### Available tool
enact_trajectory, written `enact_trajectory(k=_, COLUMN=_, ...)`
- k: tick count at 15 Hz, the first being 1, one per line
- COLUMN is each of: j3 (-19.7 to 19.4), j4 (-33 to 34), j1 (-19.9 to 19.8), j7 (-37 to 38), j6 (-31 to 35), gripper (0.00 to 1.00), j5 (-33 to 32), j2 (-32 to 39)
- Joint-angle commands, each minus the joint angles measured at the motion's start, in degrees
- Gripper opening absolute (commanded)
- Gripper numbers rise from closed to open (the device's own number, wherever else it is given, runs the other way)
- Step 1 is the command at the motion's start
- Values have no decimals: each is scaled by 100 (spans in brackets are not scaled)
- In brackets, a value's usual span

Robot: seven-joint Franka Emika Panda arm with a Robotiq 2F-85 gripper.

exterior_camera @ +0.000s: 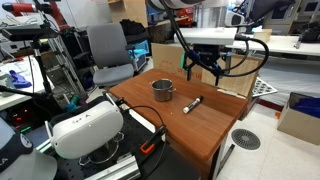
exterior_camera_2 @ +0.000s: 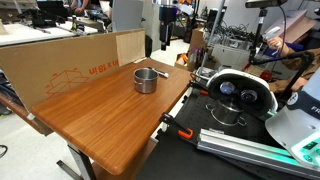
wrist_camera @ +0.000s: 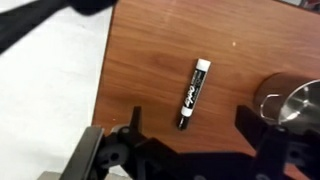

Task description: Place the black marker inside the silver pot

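The wooden table (exterior_camera: 215, 125) was smooth and brown, its far edge partly hidden behind the arm. Above it hung the gripper (exterior_camera: 208, 70), jaws spread wide, holding nothing. The silver pot (exterior_camera: 163, 90), round and shiny, was cut off at the wrist view's edge. The black marker (wrist_camera: 192, 92), slim and pale-ended, lay flat on the table near the pot, apart from it.

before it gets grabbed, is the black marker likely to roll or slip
The black marker looks round and lies flat on the smooth wooden table, so a sideways nudge would probably roll it. It appears slim and rigid, so likely light and unbending when lifted. Its glossy barrel might pivot if pinched near one end.
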Motion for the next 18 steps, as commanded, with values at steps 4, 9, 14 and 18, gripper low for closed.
enact_trajectory(k=4, j3=451, j4=880, j1=-388, j7=-32, j6=-642, gripper=100, j5=100, j2=895)
enact_trajectory(k=9, j3=598, j4=1204, j1=-553, j7=115, j6=-855, gripper=100, j5=320, j2=1145)
enact_trajectory(k=14, j3=656, j4=1362, j1=-467, j7=512, j6=-747, gripper=100, j5=211, j2=1667)
enact_trajectory(k=18, j3=715, j4=1546, j1=-565, j7=627, j6=-785, gripper=100, j5=303, j2=1955)
